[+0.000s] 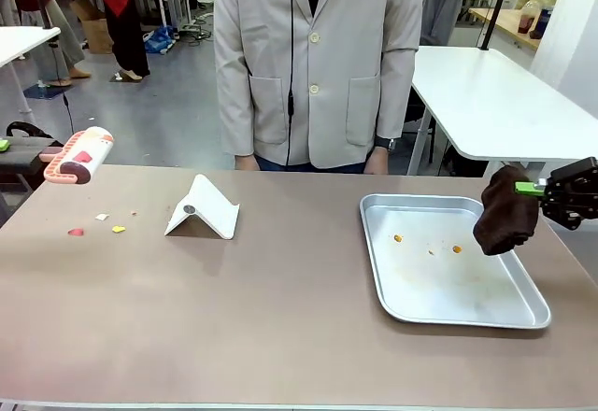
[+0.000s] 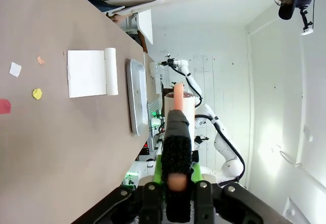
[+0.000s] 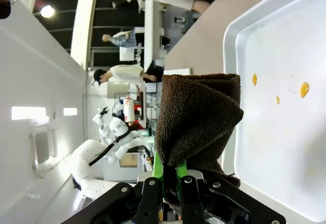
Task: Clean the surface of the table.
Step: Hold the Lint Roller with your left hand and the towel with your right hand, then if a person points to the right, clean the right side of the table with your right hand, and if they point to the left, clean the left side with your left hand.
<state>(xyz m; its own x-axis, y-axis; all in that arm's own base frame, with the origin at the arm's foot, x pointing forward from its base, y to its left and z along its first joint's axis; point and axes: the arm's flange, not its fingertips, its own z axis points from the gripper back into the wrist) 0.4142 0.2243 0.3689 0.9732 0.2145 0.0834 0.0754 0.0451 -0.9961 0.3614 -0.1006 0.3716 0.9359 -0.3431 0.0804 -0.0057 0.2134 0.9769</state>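
The brownish table (image 1: 280, 327) carries small paper scraps at its left: red (image 1: 76, 232), yellow (image 1: 119, 229) and white (image 1: 102, 217). Above that left end my left gripper (image 1: 49, 157) is shut on a pink and white lint roller; in the left wrist view its fuzzy black handle rises between my fingers, with the table (image 2: 51, 147) and scraps (image 2: 37, 93) alongside. My right gripper (image 1: 551, 190) is shut on a dark brown cloth (image 1: 505, 213) that hangs over the tray's right rim. The right wrist view shows the cloth (image 3: 198, 117) bunched above the gripper (image 3: 170, 180).
A silver tray (image 1: 523, 316) with a few orange crumbs (image 1: 457, 249) lies at the right. A white folded card (image 1: 203, 210) stands left of centre. A person in a beige jacket (image 1: 318, 56) stands at the far edge, hands low by the table.
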